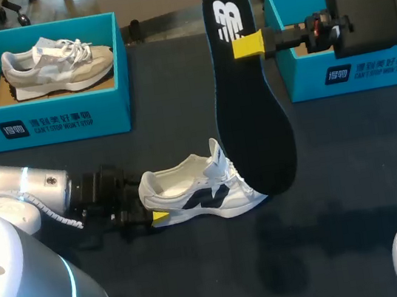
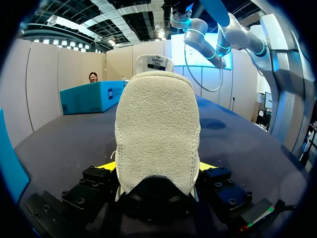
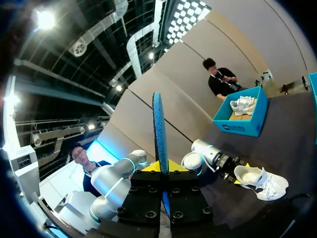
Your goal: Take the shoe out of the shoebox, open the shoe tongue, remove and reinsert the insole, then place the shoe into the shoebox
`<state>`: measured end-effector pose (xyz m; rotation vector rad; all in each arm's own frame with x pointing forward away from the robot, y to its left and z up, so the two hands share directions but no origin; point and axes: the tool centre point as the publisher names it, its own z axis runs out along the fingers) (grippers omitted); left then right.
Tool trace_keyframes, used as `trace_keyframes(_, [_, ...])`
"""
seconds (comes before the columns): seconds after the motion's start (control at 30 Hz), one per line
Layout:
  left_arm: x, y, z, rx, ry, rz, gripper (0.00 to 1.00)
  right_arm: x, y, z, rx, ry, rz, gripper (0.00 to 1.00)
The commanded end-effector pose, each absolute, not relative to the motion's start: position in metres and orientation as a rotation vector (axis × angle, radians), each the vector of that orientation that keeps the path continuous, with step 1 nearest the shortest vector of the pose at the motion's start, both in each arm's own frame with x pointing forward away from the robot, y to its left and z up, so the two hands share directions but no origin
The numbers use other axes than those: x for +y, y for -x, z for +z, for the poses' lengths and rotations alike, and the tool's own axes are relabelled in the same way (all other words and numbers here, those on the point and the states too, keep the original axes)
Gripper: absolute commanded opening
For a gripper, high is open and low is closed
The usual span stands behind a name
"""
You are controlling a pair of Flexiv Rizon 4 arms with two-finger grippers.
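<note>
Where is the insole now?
Head view, right of centre: the insole upright in the right claw, lower end over the toe of the white shoe.

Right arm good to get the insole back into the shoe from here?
Likely yes. The left claw grips the shoe by its heel, opening up and uncovered; the insole in the right claw hangs above it, nothing between.

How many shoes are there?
2. A grey sneaker lies in the left blue shoebox. A white sneaker stands on the black table, its heel held by the left gripper. My right arm hides part of the right shoebox, so another may be inside.
</note>
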<state>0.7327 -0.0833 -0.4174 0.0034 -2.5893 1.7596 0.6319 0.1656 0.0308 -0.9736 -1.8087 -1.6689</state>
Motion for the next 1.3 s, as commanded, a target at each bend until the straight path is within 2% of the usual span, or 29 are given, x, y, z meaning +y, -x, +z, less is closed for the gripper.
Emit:
trace_keyframes(0.03, [-0.084,-0.732,-0.417,-2.591,-0.005,1.757,0.0,0.159,-0.634,0.034,-1.818,0.977,-1.657,0.0])
trace_keyframes(0.93, [-0.071,-0.737,-0.417,-2.607,0.006,1.727,0.0,0.157,-0.637,0.032,-1.824,0.979,-1.663,0.0])
trace_keyframes(0.97, [-0.07,-0.737,-0.417,-2.608,0.018,1.718,0.13,0.157,-0.637,0.032,-1.824,0.979,-1.663,0.0])
trace_keyframes(1.0, [-0.067,-0.737,-0.418,-2.603,0.021,1.715,0.49,0.157,-0.637,0.032,-1.824,0.979,-1.663,0.0])
trace_keyframes(1.03, [-0.065,-0.738,-0.418,-2.609,0.019,1.704,1.0,0.157,-0.637,0.032,-1.824,0.979,-1.663,0.0])
trace_keyframes(1.3, [-0.056,-0.74,-0.414,-2.629,0.009,1.676,1.0,0.157,-0.637,0.032,-1.824,0.979,-1.663,0.0])
